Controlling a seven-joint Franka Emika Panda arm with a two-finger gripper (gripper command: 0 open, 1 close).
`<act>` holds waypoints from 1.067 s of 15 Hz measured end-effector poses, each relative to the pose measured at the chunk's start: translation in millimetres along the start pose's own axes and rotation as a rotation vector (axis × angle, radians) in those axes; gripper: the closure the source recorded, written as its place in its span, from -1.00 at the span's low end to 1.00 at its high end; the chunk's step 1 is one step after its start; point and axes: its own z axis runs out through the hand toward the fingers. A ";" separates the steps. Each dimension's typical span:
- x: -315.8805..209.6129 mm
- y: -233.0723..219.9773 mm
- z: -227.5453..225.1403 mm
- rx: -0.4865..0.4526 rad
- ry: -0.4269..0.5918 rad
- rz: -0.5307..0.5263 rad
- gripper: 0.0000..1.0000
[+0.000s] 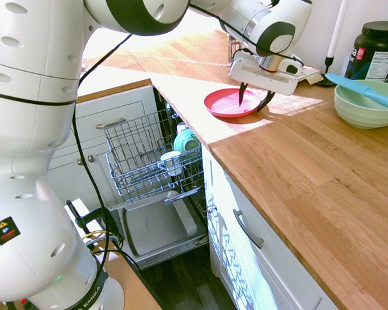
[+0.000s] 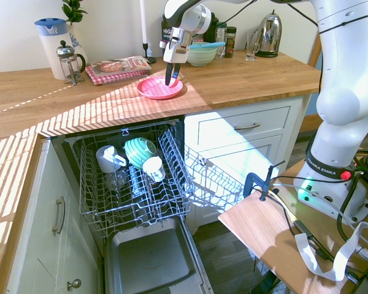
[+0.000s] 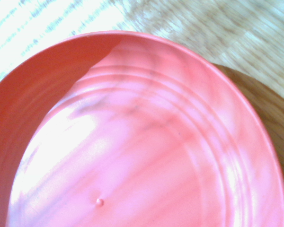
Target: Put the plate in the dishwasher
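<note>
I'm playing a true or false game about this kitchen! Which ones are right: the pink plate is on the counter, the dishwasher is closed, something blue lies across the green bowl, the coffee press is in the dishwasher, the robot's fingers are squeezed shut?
1. The pink plate is on the counter. True.
2. The dishwasher is closed. False: the dishwasher is open.
3. Something blue lies across the green bowl. True.
4. The coffee press is in the dishwasher. False: the coffee press stands on the counter.
5. The fingers are squeezed shut. False: the fingers are apart.
</note>
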 end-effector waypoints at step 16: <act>13.8 0.4 -2.7 0.021 0.017 0.007 1.00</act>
